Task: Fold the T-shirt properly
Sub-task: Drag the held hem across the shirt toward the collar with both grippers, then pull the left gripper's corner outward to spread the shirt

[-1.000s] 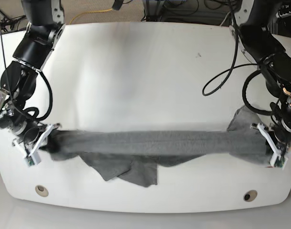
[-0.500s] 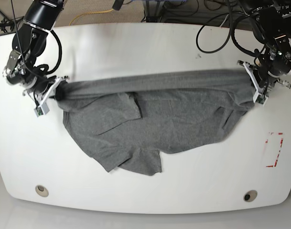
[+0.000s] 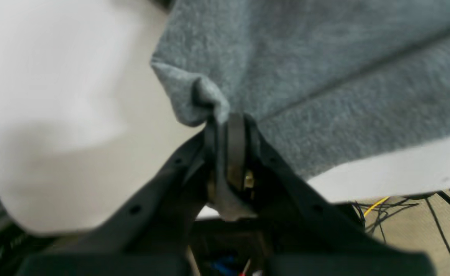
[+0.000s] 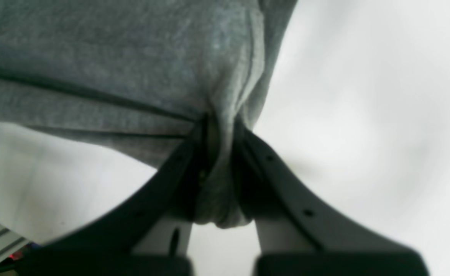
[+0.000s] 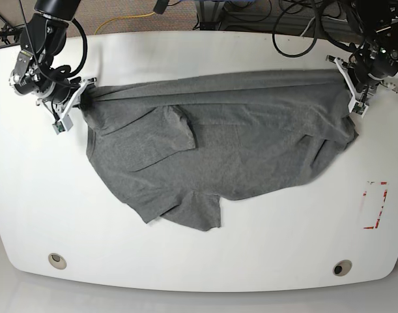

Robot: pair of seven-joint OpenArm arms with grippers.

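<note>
Base view: the T-shirt [image 5: 218, 140] lies spread across the upper half of the white table [image 5: 185, 254], its top edge stretched between the right gripper [image 5: 73, 104] at upper left and the left gripper [image 5: 352, 88] at upper right. Left wrist view: jaws clenched on a bunched grey corner; cables on tan floor beyond the table edge. Right wrist view: jaws likewise clamped on fabric. Half a second earlier, that edge sat lower in frame.

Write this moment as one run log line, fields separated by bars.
left gripper: shut on T-shirt | right gripper: shut on T-shirt | T-shirt: stretched between grippers, draped on table
</note>
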